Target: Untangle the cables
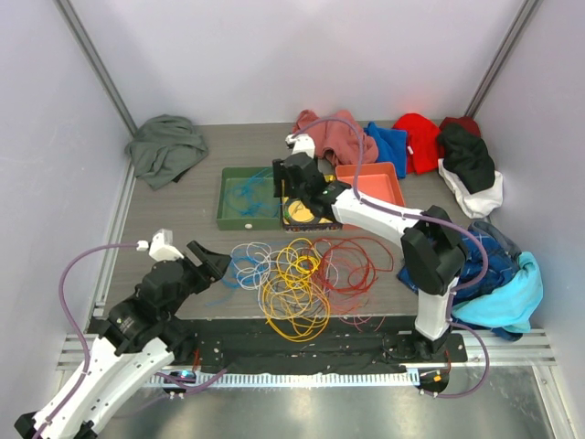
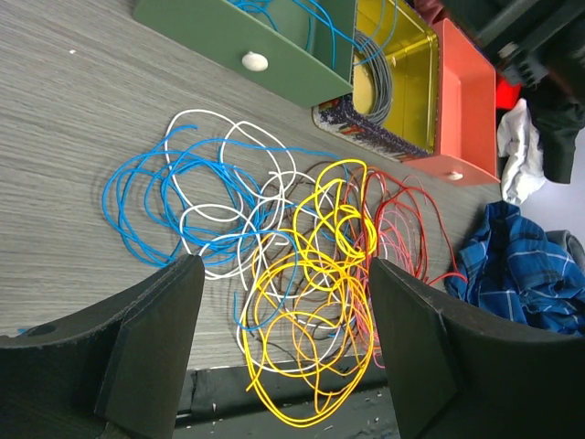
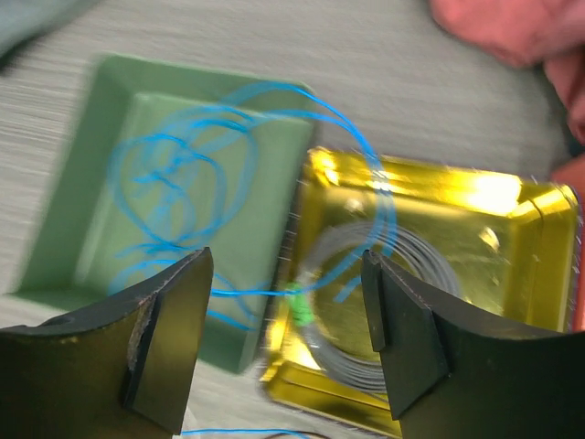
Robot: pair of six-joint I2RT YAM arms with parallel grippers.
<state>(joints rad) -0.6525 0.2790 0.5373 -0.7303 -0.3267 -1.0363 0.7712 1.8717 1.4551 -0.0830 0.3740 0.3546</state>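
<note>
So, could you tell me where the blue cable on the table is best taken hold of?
Take the blue cable at its outermost loops, which lie flat and apart from the yellow cable. Come straight down with the open left gripper, closing across the strands.

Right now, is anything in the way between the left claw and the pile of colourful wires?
No, nothing visible is. The left gripper is open and faces the cables, with only bare table between them.
</note>
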